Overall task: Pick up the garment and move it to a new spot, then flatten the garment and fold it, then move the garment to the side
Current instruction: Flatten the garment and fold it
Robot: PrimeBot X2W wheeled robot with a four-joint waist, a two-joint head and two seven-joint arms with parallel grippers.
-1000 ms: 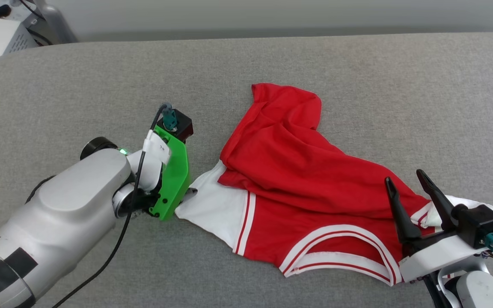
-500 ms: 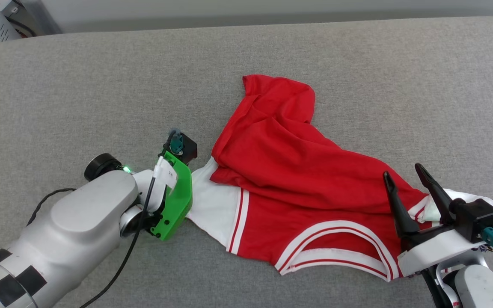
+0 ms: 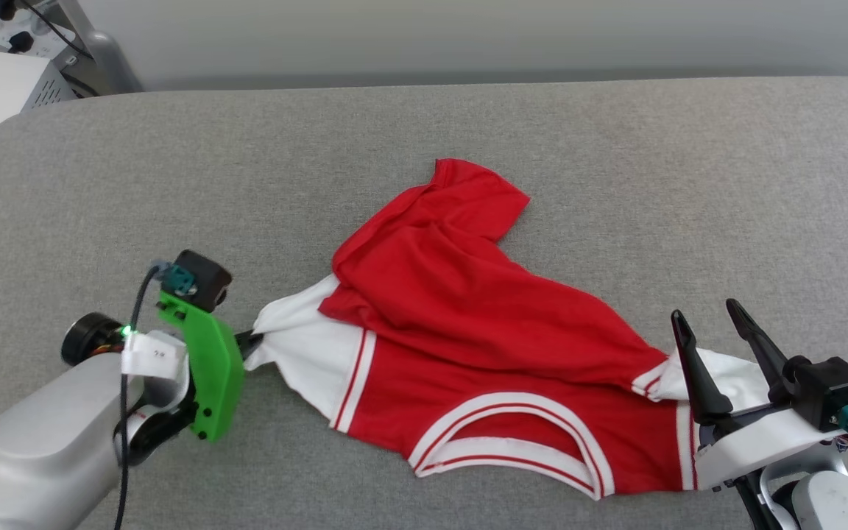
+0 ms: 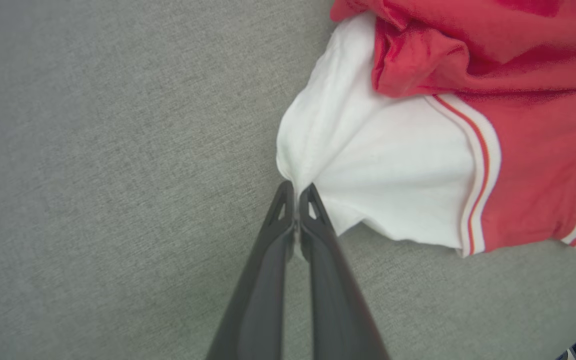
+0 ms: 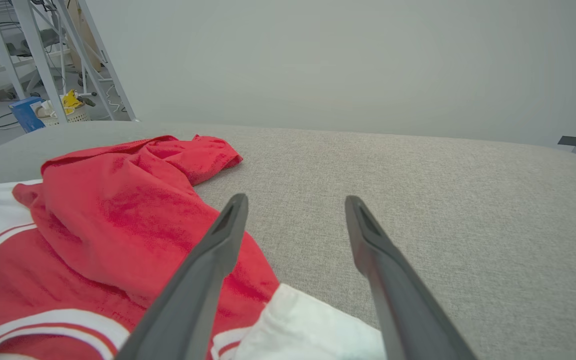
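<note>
The garment point(image 3: 468, 324) lies crumpled and only partly spread on the grey padded surface point(image 3: 394, 132), with its collar point(image 3: 512, 434) toward the robot. The left gripper point(image 4: 295, 192) is closed, its tips pinching the outer edge of the white sleeve point(image 4: 378, 180) left of the collar. The cloth gathers into creases at the pinch. The right gripper point(image 3: 705, 310) is spread wide and holds nothing, over the other white sleeve point(image 5: 298, 320) right of the collar. Contact there cannot be confirmed. Beyond the collar, the red body is folded over itself.

Crumpled red garment point(image 3: 468, 324) with white sleeves
</note>
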